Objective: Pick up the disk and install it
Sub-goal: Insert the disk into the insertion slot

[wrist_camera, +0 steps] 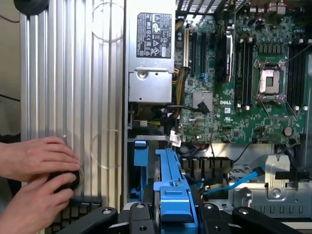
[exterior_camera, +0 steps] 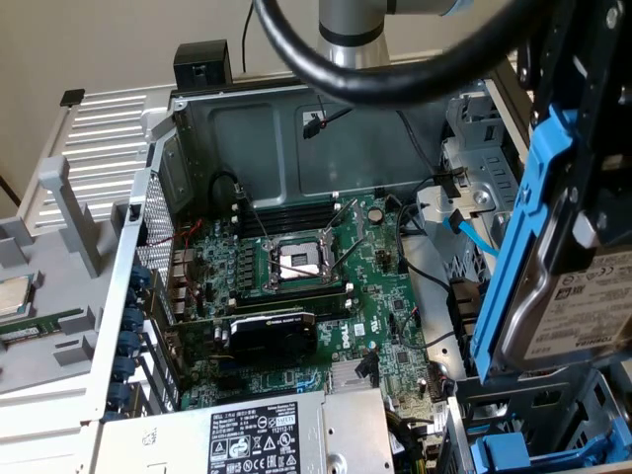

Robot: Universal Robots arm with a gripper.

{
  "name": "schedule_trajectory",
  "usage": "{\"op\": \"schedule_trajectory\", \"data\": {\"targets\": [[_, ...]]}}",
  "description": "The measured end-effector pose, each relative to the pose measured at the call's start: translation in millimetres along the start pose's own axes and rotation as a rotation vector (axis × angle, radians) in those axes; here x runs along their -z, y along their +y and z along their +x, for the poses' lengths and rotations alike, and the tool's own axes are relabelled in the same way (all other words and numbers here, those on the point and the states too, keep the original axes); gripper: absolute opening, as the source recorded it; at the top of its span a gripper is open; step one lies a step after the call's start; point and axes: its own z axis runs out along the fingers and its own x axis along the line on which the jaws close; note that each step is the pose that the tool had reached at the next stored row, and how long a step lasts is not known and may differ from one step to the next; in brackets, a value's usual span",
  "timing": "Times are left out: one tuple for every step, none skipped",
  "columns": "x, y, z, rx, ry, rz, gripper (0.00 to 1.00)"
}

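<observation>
- Gripper [wrist_camera: 173, 215] closed on the disk [exterior_camera: 581, 296]: black fingers [wrist_camera: 141, 219] pressed against both sides of the blue carrier [wrist_camera: 171, 190].
- Disk held in the air at the exterior view's right, close to that camera, standing on edge and leaning a little, white label [exterior_camera: 588, 311] facing out, carrier rail along the side toward the exterior view's left.
- Clear of the motherboard [exterior_camera: 385, 286]; hanging in front of the metal drive cage [exterior_camera: 474, 168] on that side of the open case [exterior_camera: 247, 128], not yet seated in anything.
- Beside it, a blue cable [exterior_camera: 464, 232] trailing down from the cage.
- Near the board's middle, a bare processor socket [exterior_camera: 299, 259]; just nearer the camera, a black graphics card [exterior_camera: 272, 331] lying across the board.
- At the exterior view's lower edge, a grey power supply [exterior_camera: 267, 434] with a black-and-white sticker.
- Overhead, the arm [exterior_camera: 351, 25] and a thick black hose [exterior_camera: 375, 79] looping across the top of the exterior view.
- Low in the case at the exterior view's right, a second blue frame [exterior_camera: 533, 456] sitting in a bay.
- In the wrist view, two hands [wrist_camera: 36, 158] of a person on a ribbed silver panel [wrist_camera: 73, 73] beside the case, one cupped over a small black round part [wrist_camera: 63, 180]; well apart from the gripper.
- Outside the case at the exterior view's left, a small square chip [exterior_camera: 12, 294] lying on a grey fixture [exterior_camera: 69, 197].
</observation>
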Motion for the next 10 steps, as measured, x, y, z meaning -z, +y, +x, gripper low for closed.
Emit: {"op": "schedule_trajectory", "data": {"targets": [[-1.2, 0.1, 0.8, 0.000, 0.0000, 0.0000, 0.37], [-1.9, 0.1, 2.0, 0.000, 0.0003, -0.0001, 0.37], [-2.5, 0.1, 3.2, 0.000, 0.0001, -0.0001, 0.37], [-3.0, 0.2, 4.2, 0.000, 0.0001, 0.0000, 0.37], [-3.3, 0.2, 4.8, 0.000, 0.0002, 0.0000, 0.37], [-4.1, 0.3, 5.1, 0.000, -0.0001, 0.0000, 0.37], [-5.2, 0.3, 5.2, 0.000, 0.0002, 0.0000, 0.37], [-6.5, 0.3, 5.3, 0.000, 0.0001, 0.0000, 0.37], [-7.7, 0.3, 5.3, 0.000, 0.0002, -0.0001, 0.37], [-8.8, 0.4, 5.4, 0.000, 0.0002, -0.0001, 0.37]]}}
